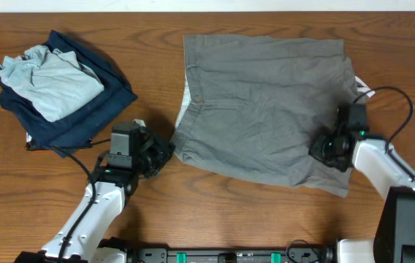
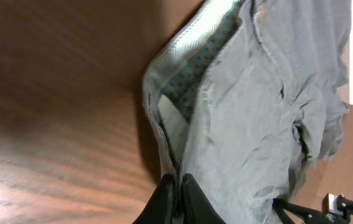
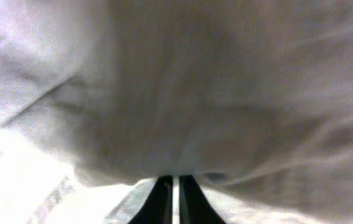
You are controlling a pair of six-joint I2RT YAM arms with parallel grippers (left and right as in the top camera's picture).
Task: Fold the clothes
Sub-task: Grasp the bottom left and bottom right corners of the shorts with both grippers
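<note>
The grey shorts point(image 1: 266, 109) lie spread on the table, waistband to the left, legs to the right, wrinkled. My left gripper point(image 1: 165, 152) is at the near left corner of the waistband, shut on its edge; the left wrist view shows the fingers point(image 2: 178, 186) pinching the hem beside the white lining point(image 2: 183, 81). My right gripper point(image 1: 326, 148) sits on the near right leg of the shorts, fingers point(image 3: 175, 186) shut on a fold of the grey cloth point(image 3: 214, 93), which fills the right wrist view.
A pale grey-blue shirt point(image 1: 50, 77) lies on a dark navy folded garment point(image 1: 83, 117) at the far left. A cable point(image 1: 394, 98) loops beside the right arm. Bare wooden table point(image 1: 229, 212) in front.
</note>
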